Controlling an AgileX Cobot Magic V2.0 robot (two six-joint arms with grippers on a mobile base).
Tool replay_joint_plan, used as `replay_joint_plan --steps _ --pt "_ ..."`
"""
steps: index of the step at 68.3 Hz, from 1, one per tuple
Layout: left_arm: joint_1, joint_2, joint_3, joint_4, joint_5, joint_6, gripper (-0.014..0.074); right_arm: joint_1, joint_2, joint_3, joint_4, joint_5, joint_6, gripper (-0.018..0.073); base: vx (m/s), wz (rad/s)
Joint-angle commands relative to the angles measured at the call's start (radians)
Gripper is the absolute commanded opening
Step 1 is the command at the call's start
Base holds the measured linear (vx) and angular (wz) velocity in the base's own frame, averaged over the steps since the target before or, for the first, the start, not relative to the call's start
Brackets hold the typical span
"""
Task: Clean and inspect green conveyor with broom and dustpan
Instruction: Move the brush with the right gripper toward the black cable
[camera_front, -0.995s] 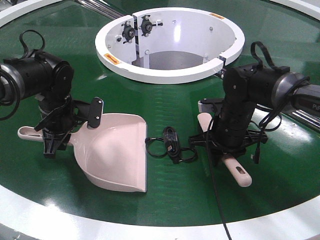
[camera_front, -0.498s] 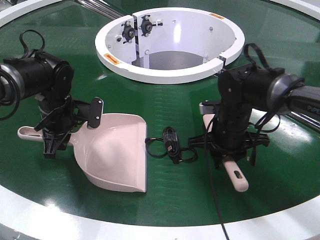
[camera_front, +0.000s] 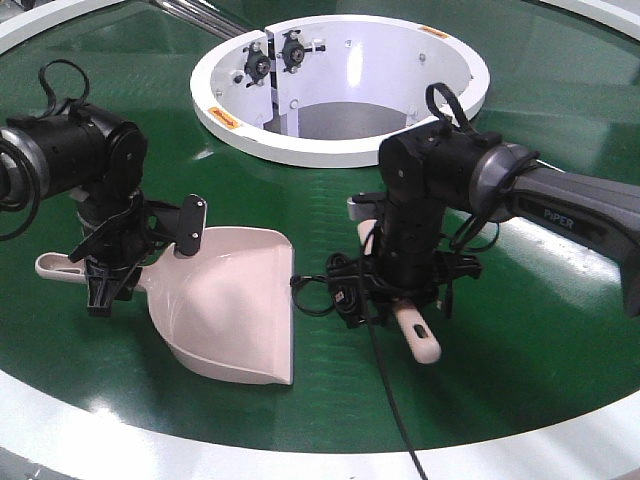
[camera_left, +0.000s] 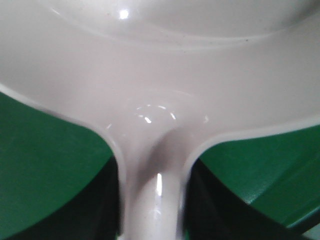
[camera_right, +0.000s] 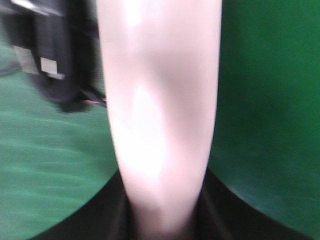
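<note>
Glossy and dark, the green conveyor (camera_front: 540, 330) fills the scene, its white outer rim running along the near edge. The left gripper (camera_front: 103, 283) is clamped on the dustpan (camera_front: 235, 310) handle; the wrist view shows that handle (camera_left: 152, 200) running between the dark jaws. The pan lies on the belt toward the near-left edge, its mouth facing the broom. The right gripper (camera_front: 402, 300) grasps the broom (camera_front: 420, 335) mid-handle, with the slotted end pointing at the near edge; the bristles are hidden under the wrist. A black cable bundle (camera_front: 345, 290) lies on the belt between pan and broom, just beside the right gripper. Behind stands the white central ring housing (camera_front: 340, 150).
</note>
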Motion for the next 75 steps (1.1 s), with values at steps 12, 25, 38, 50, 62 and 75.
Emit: replay_joint_plan --steps 12,25,38,50,62,75 --pt "-0.004 -0.049 -0.029 0.010 0.007 -0.006 -0.0006 0.021 0.004 -0.052 0.080 0.078 -0.002 -0.0002 0.00 0.00" --pt "-0.004 -0.049 -0.029 0.010 0.007 -0.006 -0.0006 0.064 0.034 -0.052 0.042 0.077 -0.008 -0.0002 0.00 0.00" --pt "-0.004 -0.049 -0.029 0.010 0.007 -0.006 -0.0006 0.100 0.056 -0.093 0.072 0.077 -0.025 -0.0002 0.00 0.00" --pt "-0.004 -0.049 -0.029 0.010 0.007 -0.006 -0.0006 0.133 0.082 -0.215 0.103 0.077 -0.040 -0.0002 0.00 0.00" --pt "-0.004 -0.049 -0.029 0.010 0.007 -0.006 -0.0006 0.146 0.135 -0.338 0.233 0.076 -0.075 -0.0002 0.00 0.00" --pt "-0.004 -0.049 -0.029 0.010 0.007 -0.006 -0.0006 0.181 0.180 -0.429 0.305 0.076 -0.134 -0.0002 0.00 0.00"
